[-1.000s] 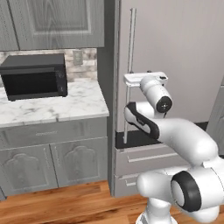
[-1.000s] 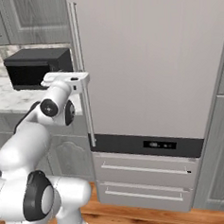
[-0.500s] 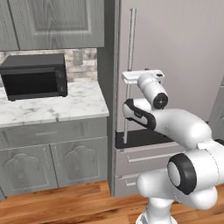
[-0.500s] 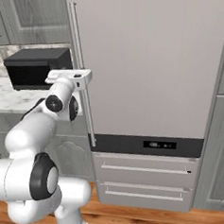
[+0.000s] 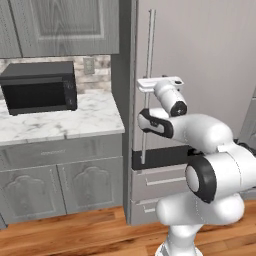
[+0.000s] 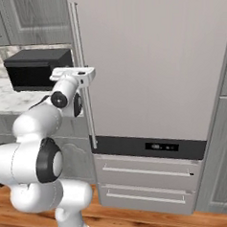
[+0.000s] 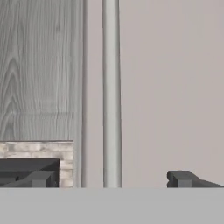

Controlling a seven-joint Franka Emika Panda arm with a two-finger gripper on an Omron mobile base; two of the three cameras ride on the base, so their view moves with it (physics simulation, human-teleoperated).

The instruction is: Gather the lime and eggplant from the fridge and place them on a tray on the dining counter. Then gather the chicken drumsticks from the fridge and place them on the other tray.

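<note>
Grey kitchen cabinets and a marble surface [image 5: 65, 120] with a black microwave [image 5: 39, 86] sit left of your tall grey fridge [image 6: 145, 65]. Over the last second your hand [image 7: 109, 178] has edged closer to the long vertical door handle [image 7: 111, 92], fingers spread wide, handle between them. Fridge is shut, so lime, eggplant and drumsticks stay hidden inside.

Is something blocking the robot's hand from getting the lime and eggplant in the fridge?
Yes. The fridge door is shut, so the food behind it is hidden. The open gripper is lined up on the door's long handle, which stands between its fingertips but is not yet gripped.
</note>
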